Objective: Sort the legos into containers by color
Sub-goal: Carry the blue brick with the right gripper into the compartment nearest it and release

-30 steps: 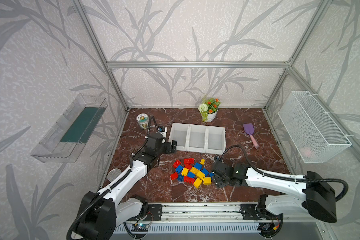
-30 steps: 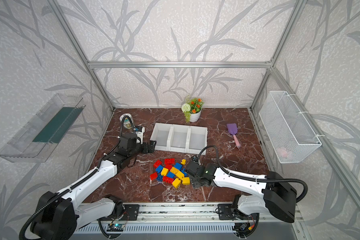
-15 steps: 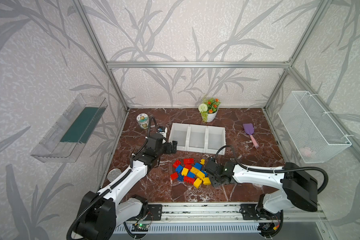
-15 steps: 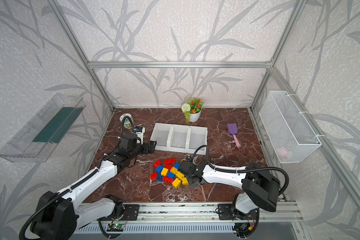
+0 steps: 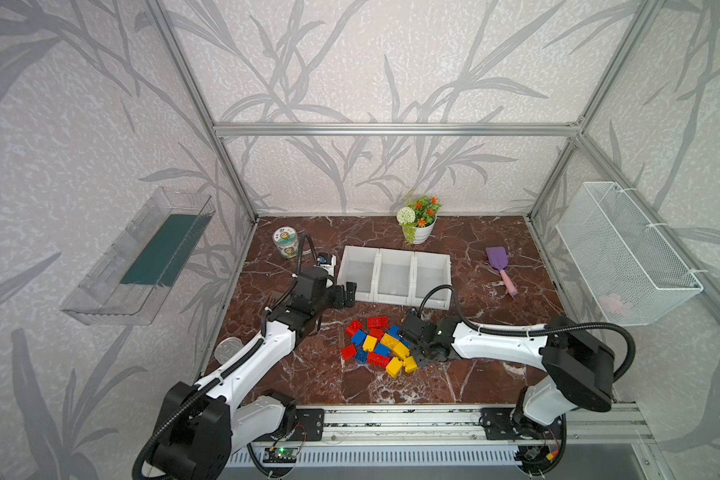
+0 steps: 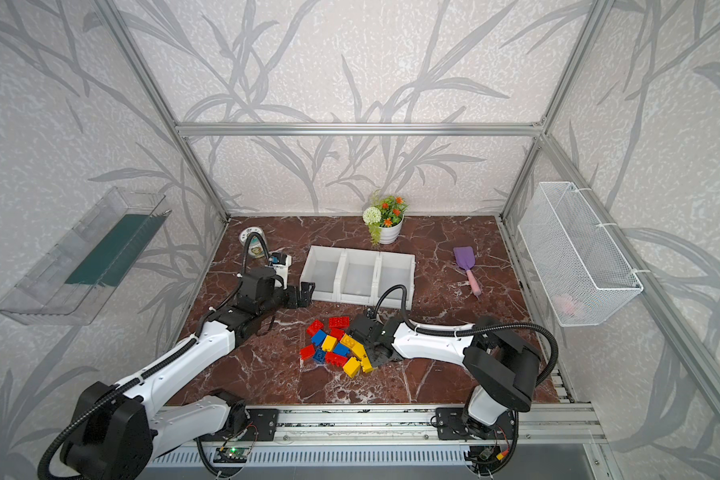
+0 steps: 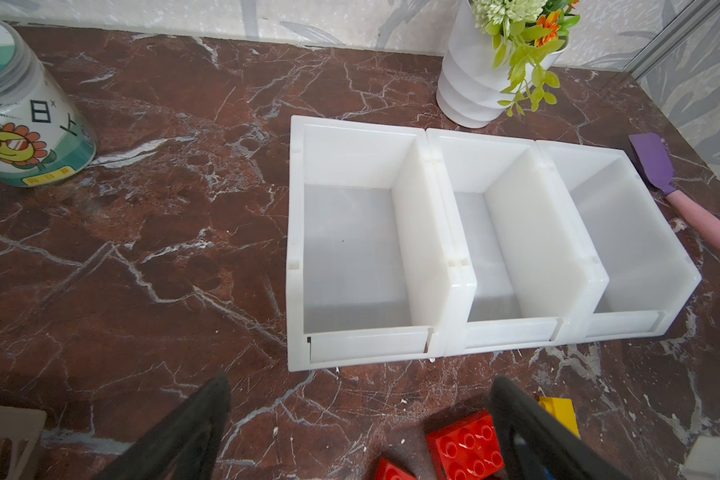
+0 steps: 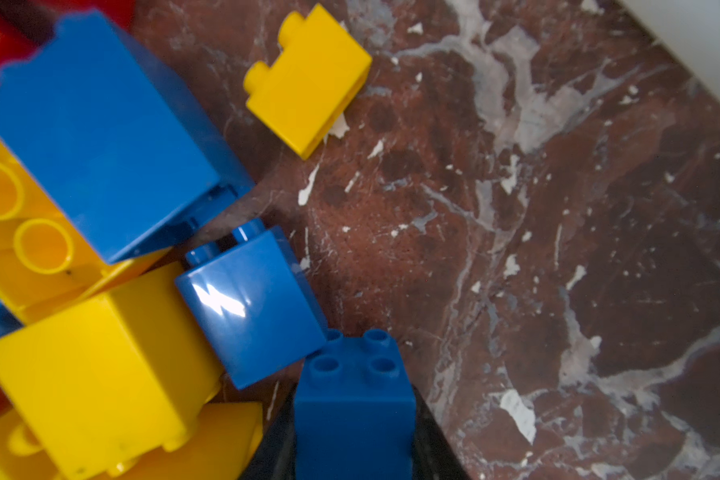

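The legos (image 5: 377, 347) lie in a red, yellow and blue pile in front of the containers (image 5: 379, 272), three empty white bins in a row, shown in both top views (image 6: 341, 272). My right gripper (image 5: 408, 347) is low at the pile's right edge. In the right wrist view it (image 8: 352, 411) is shut on a small blue lego (image 8: 354, 386) that stands studs-up between the black jaws, with other blue and yellow bricks beside it. My left gripper (image 5: 347, 294) hovers open and holds nothing, just in front of the left bin's corner (image 7: 296, 361).
A white flower pot (image 5: 419, 226) stands behind the bins, a purple spatula (image 5: 500, 268) lies to their right and a printed jar (image 5: 285, 242) at back left. A wire basket (image 5: 624, 253) hangs on the right wall and a clear tray (image 5: 142, 257) on the left wall.
My right gripper has moved left into the pile's edge and its jaws have closed onto the blue lego. The left arm has not moved.
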You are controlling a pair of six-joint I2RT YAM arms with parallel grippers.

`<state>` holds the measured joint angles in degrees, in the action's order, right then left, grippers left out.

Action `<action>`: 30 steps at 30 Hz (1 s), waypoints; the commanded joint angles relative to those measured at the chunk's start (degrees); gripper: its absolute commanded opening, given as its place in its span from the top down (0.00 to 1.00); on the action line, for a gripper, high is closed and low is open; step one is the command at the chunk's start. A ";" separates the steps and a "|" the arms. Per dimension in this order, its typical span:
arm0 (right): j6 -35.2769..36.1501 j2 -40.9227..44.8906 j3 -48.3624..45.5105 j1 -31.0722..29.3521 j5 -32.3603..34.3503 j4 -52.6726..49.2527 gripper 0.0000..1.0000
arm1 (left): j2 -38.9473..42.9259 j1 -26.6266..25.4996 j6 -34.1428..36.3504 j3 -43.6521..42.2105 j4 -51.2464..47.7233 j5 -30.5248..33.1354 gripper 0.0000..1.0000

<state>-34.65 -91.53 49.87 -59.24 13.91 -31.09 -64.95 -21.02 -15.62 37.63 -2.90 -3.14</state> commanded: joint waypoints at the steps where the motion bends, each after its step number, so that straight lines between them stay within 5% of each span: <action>1: 0.96 3.76 0.85 0.27 0.84 -2.67 0.68 | 0.00 -0.29 -1.46 -0.32 0.87 -0.53 0.01; 9: 12.50 11.63 7.55 12.46 1.37 -2.41 0.69 | -0.45 -0.34 -2.58 0.23 0.59 -1.94 0.01; 16: 18.31 5.53 16.44 23.45 -3.32 -0.55 0.71 | 0.73 -0.50 -3.06 0.69 -1.22 -2.43 0.01; 30: 19.10 -8.76 26.75 26.80 -5.46 -2.76 0.71 | 1.86 -3.19 -4.07 -0.58 -0.89 -2.69 0.01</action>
<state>-16.01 -98.39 75.07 -32.86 9.34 -32.32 -64.82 -23.57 -19.07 37.63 -3.11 -5.87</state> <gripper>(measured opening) 0.342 0.992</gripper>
